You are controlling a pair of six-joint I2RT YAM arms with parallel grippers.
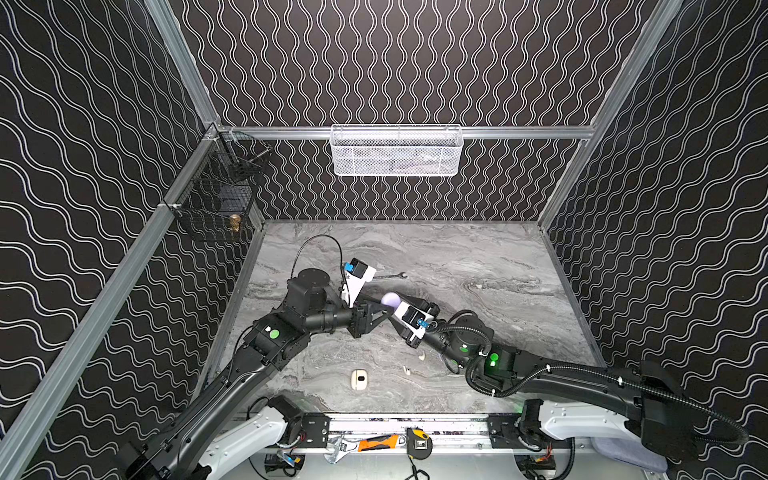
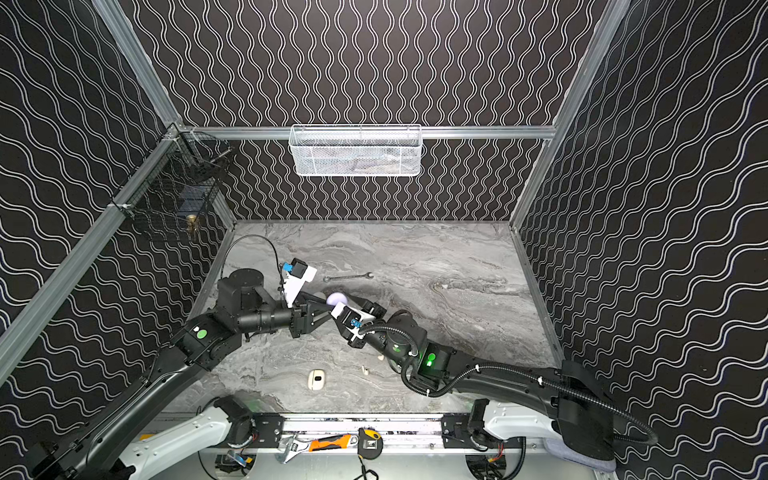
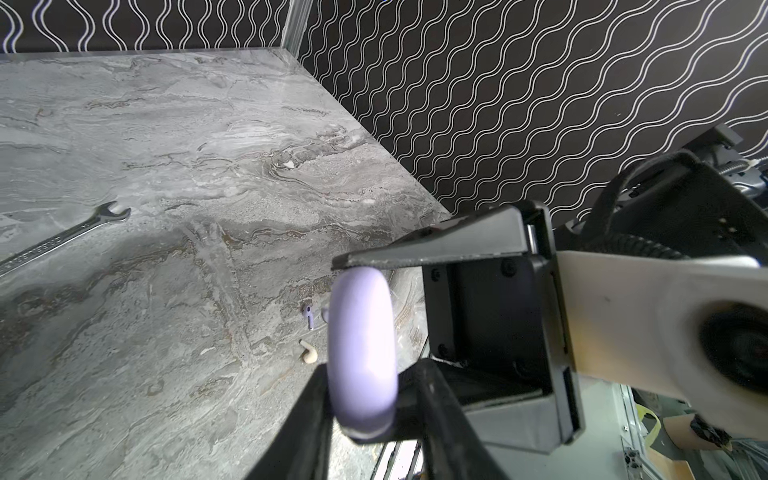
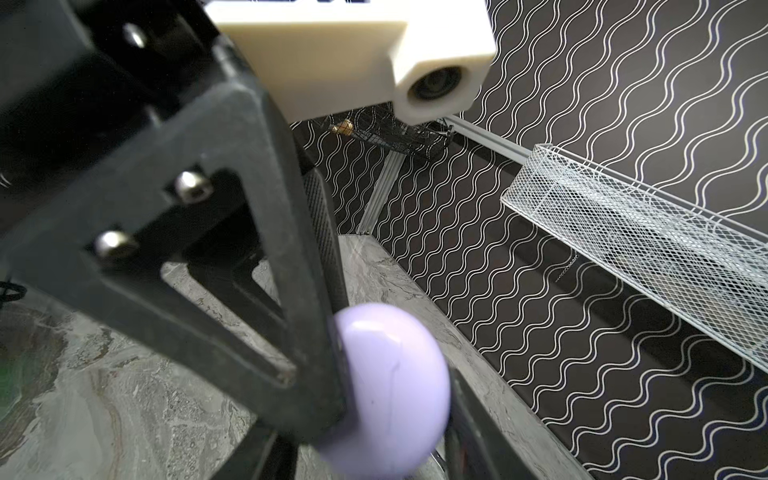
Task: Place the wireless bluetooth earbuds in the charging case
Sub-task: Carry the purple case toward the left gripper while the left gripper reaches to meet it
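Both arms reach high from the near rail [image 1: 449, 429], left gripper [image 3: 370, 399] closing and right gripper [image 4: 374, 432] clamped on the raised lavender charging case [image 1: 390, 299], earbuds [image 3: 310, 316] loose on the table [image 3: 166, 124].

Over the middle of the marble table [image 1: 498, 257] the left gripper [image 1: 384, 308] and right gripper [image 1: 398, 305] meet, the left closing and the right clamped on one lavender case [image 1: 390, 298], so that spot is blocked. A wrench [image 1: 390, 276] lies flat just behind them, and a cream case [image 1: 359, 379], a cream earbud [image 1: 421, 355] and a lavender earbud [image 1: 406, 370] dot the front near the right arm [image 1: 561, 374]. The far and right-hand stretches of the table lie open.
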